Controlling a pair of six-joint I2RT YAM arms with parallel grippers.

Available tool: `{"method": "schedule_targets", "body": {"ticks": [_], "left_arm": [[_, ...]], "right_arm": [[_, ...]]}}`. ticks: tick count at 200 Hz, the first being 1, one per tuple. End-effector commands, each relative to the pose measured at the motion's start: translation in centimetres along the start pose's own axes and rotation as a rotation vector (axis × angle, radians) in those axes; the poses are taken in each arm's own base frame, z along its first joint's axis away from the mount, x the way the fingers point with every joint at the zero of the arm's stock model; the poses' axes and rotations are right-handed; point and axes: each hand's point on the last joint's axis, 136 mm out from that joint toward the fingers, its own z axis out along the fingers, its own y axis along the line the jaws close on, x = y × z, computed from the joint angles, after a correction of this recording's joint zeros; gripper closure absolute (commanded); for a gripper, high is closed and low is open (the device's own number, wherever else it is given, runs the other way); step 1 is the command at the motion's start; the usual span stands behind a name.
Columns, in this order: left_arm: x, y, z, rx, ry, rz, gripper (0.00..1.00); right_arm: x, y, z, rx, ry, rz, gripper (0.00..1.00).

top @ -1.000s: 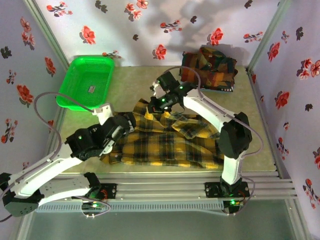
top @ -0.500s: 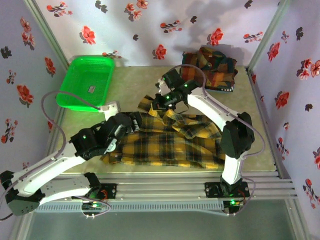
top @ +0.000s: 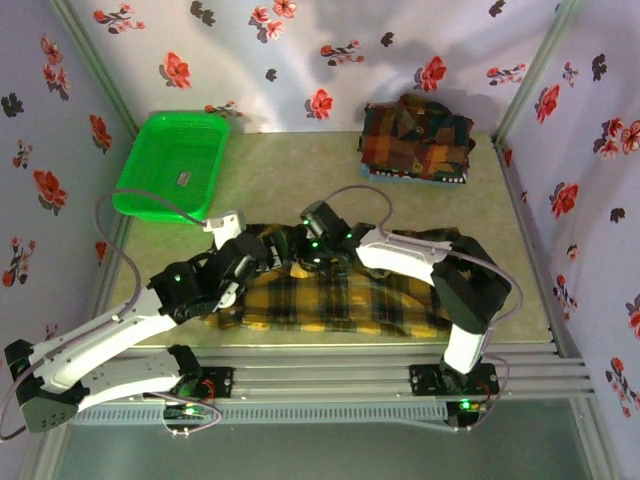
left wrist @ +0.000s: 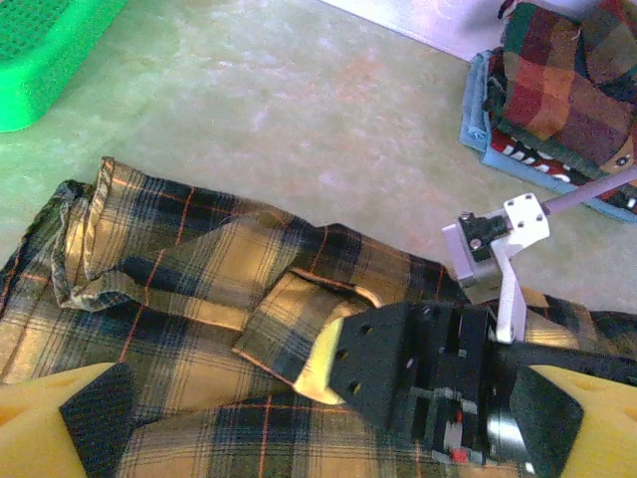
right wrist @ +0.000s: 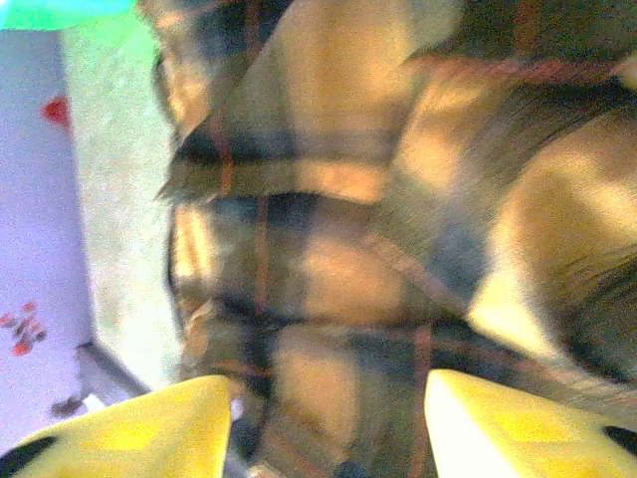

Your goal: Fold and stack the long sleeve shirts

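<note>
A mustard-yellow and black check long sleeve shirt lies partly folded at the near middle of the table, its fabric spread under both grippers. My right gripper hovers low over the shirt's left part with its yellow fingers apart and plaid cloth beyond them. In the left wrist view, one right-gripper finger hovers above a folded flap. My left gripper stands wide open just left of it, holding nothing. Folded red, orange and dark green shirts are stacked at the back right.
A green plastic basket sits at the back left, its corner near the shirt's far edge. Bare tabletop lies between basket and stack. Floral walls close in three sides.
My right gripper came from the back middle toward the near side, laying part of the yellow shirt over itself, and its jaws opened. My left gripper shifted slightly right.
</note>
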Motion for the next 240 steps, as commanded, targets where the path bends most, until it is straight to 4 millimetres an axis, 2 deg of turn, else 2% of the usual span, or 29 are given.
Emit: {"method": "schedule_targets", "body": {"ticks": [1,12,30,52,66,78,84,90,102,123,145,158,178,205,240], "left_arm": [[-0.1,1.0,-0.3,-0.008,-0.016,-0.038,0.0],[0.0,1.3,-0.4,-0.014,-0.013,-0.039,0.0],[0.1,1.5,-0.5,-0.016,-0.008,-0.043,0.0],[0.4,1.5,-0.3,-0.016,-0.001,-0.066,0.0],[0.6,1.5,-0.3,-0.013,0.006,-0.079,0.0],[0.9,1.5,-0.3,-0.01,0.015,-0.087,0.0],[1.0,1.4,-0.3,-0.005,0.018,-0.09,0.0],[1.1,1.4,-0.2,-0.005,0.024,-0.089,0.0],[1.4,1.5,-0.2,-0.01,0.035,-0.084,0.0],[1.9,2.1,-0.2,-0.026,0.047,-0.08,0.0],[2.1,2.4,-0.2,-0.028,0.05,-0.079,0.0],[2.3,2.7,-0.2,-0.032,0.054,-0.079,0.0],[2.4,3.1,-0.5,-0.034,0.058,-0.086,0.0],[2.2,3.7,-1.1,-0.032,0.054,-0.095,0.0],[1.8,4.2,-1.6,-0.039,0.044,-0.087,0.0]], "right_arm": [[0.1,4.0,-3.0,-0.095,0.019,-0.008,0.37],[0.0,2.7,-5.0,-0.017,0.006,-0.047,0.32],[-1.9,0.3,-8.6,0.12,-0.053,-0.13,0.22],[-5.2,-2.8,-10.3,0.229,-0.034,-0.174,0.18],[-6.9,-4.4,-9.9,0.238,0.037,-0.177,0.19],[-8.1,-5.5,-9.7,0.299,0.068,-0.269,0.2],[-8.1,-6.7,-9.7,0.362,0.094,-0.301,0.21],[-7.9,-7.0,-9.5,0.37,0.128,-0.31,0.21],[-6.9,-6.5,-9.0,0.289,0.193,-0.246,0.23],[-5.4,-4.4,-8.1,0.159,0.214,-0.161,0.22],[-6.4,-3.0,-7.7,0.148,0.183,-0.257,0.22],[-7.2,-3.3,-6.8,0.171,0.191,-0.346,0.23],[-7.5,-4.4,-4.4,0.172,0.256,-0.43,0.29],[-8.6,-4.9,-2.1,0.178,0.266,-0.532,0.29],[-8.8,-5.5,0.4,0.188,0.299,-0.594,0.3]]}}
